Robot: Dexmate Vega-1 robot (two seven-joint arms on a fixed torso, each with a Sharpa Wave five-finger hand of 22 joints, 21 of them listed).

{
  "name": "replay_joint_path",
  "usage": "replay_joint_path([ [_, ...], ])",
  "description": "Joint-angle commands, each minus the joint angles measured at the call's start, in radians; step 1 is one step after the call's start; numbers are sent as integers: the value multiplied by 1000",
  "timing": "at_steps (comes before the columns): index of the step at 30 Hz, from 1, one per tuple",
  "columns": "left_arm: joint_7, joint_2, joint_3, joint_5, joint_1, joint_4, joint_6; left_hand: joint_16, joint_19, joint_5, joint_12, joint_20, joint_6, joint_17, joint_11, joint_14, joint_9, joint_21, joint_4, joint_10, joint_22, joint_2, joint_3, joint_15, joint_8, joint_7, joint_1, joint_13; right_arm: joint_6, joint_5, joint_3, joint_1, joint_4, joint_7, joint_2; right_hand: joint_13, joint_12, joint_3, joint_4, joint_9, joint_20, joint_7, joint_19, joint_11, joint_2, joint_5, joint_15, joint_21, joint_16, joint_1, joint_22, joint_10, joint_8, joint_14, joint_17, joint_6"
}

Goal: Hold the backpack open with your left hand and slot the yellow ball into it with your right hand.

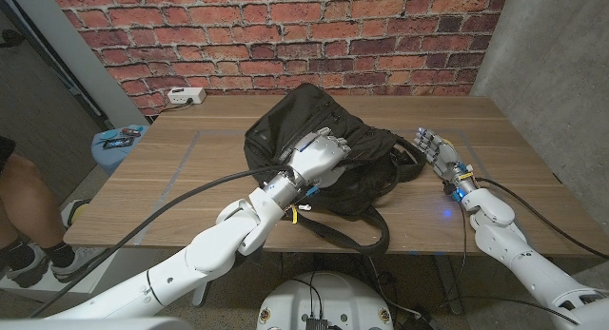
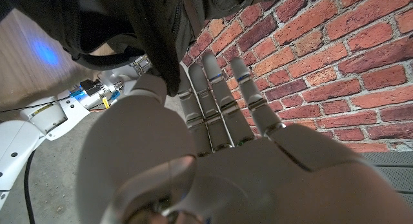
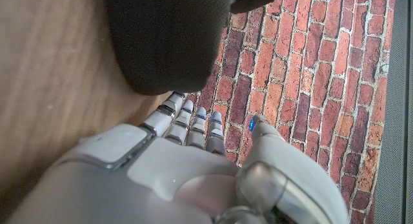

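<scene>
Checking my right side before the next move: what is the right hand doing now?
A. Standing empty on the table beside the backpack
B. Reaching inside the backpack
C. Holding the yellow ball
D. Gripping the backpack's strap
A: in the head view the right hand stands with fingers apart and nothing in it, just right of the black backpack.

Head cam: fixed high, looks down and forward over the counter to the brick wall; both arms enter from the bottom corners, whole counter top in frame.

Left wrist cam: sits close behind the left robot hand, looks along its palm at the backpack, wall beyond; view is turned. It also catches the right arm.

Right wrist cam: same setup behind the right robot hand, backpack close, counter beside, wall past it.

Shared by all three: backpack, counter, brick wall.
</scene>
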Motion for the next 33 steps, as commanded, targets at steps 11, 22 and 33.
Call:
replay_joint_path([
  [11, 39, 32, -67, -85, 15, -20, -3, 4, 4, -12, -6, -8, 18, 11, -8, 11, -21, 22, -1, 6, 8, 0, 8, -5, 0, 7, 3, 6, -24, -52, -1, -29, -119, -84, -57, 3, 4, 5, -12, 2, -19, 0, 9, 4, 1, -2, -17, -1, 2, -1, 2, 3, 6, -3, -2, 3],
  [22, 89, 40, -99, -107, 21, -23, 2, 6, 11, -23, -10, -12, 21, 14, -17, 27, -40, 39, 0, 24, 11, -1, 11, -6, -3, 4, 1, 1, -36, -62, 0, -42, -147, -107, -78, 3, 4, 6, -15, 2, -19, 0, 9, 4, 0, -2, -19, -1, 1, 2, 2, 2, 6, -5, -3, 3],
  [33, 94, 33, -124, -137, 14, -23, 20, 2, 21, -39, -17, -20, 38, 10, -27, 46, -59, 57, 3, 40, 15, -6, 12, -19, -3, -11, -11, -5, -64, -75, 6, -59, -195, -139, -111, 3, 4, 7, -20, 2, -19, 0, 9, 3, 0, -2, -18, -1, 1, 6, 2, 2, 6, -4, -5, 4],
])
